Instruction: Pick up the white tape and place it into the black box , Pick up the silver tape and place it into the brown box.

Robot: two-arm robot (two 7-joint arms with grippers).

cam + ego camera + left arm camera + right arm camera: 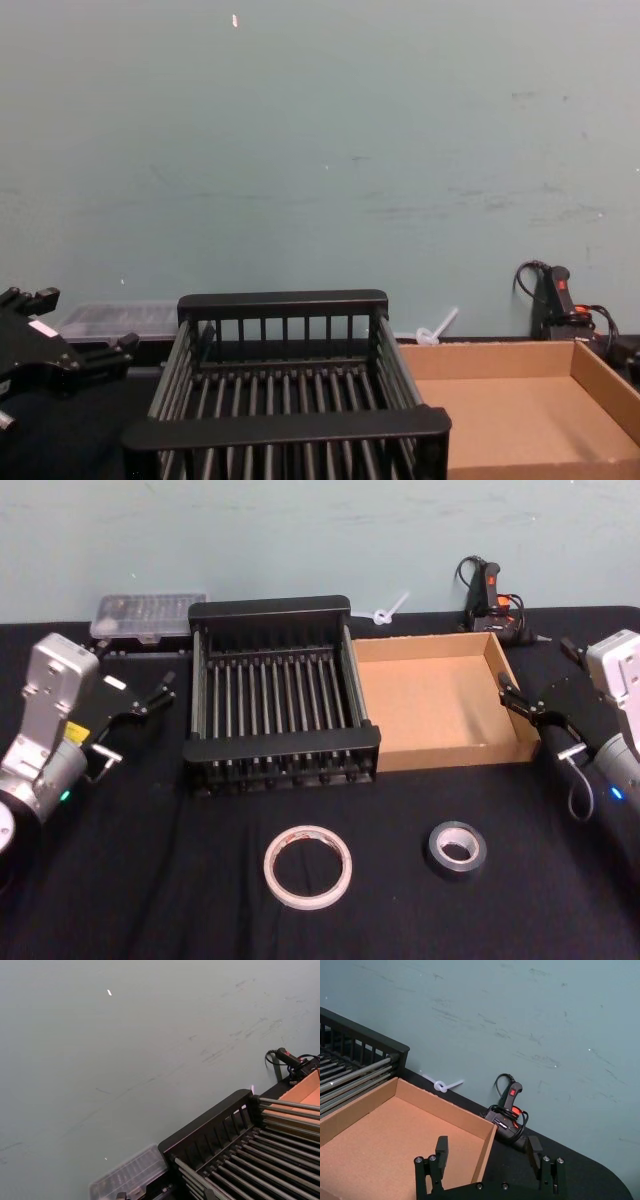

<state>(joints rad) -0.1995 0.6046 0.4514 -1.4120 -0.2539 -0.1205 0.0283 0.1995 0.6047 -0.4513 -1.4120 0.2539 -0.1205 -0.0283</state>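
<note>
Two rolls are lying low in the frame: white tape (308, 866) lower centre, silver tape (456, 847) right of it. Both grippers, left gripper (150, 695) and right gripper (512, 696), are waiting spread; swapping boxes is the likeliest error.

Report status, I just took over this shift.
Left pincer open beside the black box, right pincer open by the brown box. White tape and silver tape on table, untouched. Nothing blocking.
</note>
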